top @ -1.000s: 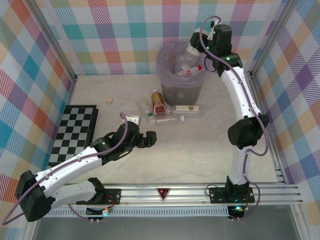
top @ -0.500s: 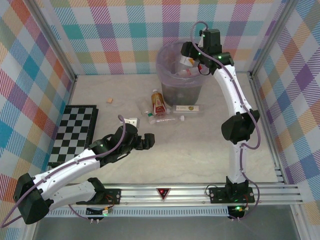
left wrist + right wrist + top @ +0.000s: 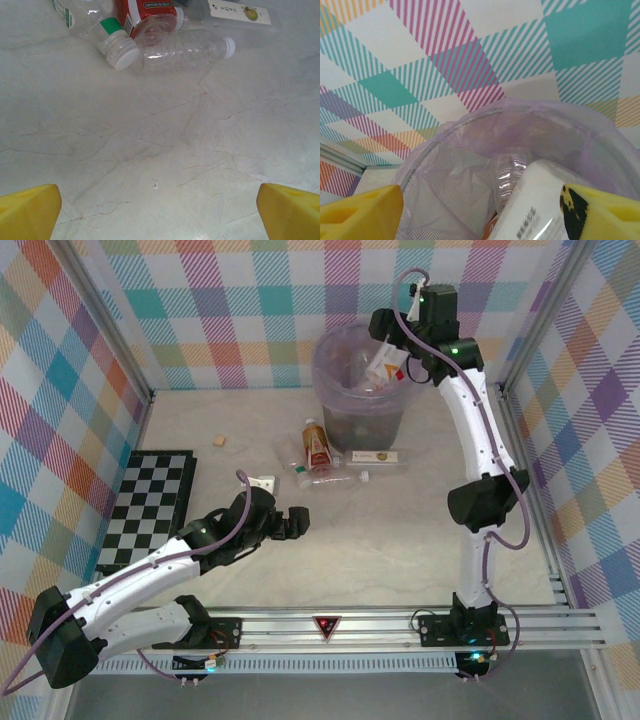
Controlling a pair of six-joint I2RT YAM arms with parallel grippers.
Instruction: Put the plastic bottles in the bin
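My right gripper [image 3: 384,352] hangs over the round grey-lilac bin [image 3: 362,410], jaws apart. A white-and-red-labelled plastic bottle [image 3: 383,366] tilts down into the bin. In the right wrist view this bottle [image 3: 540,205] leans against the right finger [image 3: 605,212], well away from the left finger, with the bin's bagged rim [image 3: 445,135] below. Several bottles lie on the table: a red-labelled one [image 3: 317,445], a clear one [image 3: 330,478] and a white-labelled one [image 3: 375,456]. My left gripper [image 3: 298,520] is open and empty over bare table [image 3: 160,210], short of the clear bottle [image 3: 185,50] and a green-labelled bottle [image 3: 95,25].
A folded chessboard [image 3: 150,505] lies at the left. A small tan block [image 3: 218,440] sits near the back, and a small white bracket sits on the left gripper. Plaid walls and metal frame rails enclose the table.
The right gripper stayed over the bin and its jaws spread; the labelled bottle has slipped lower into the bin. The left arm drew back slightly, then stayed still.
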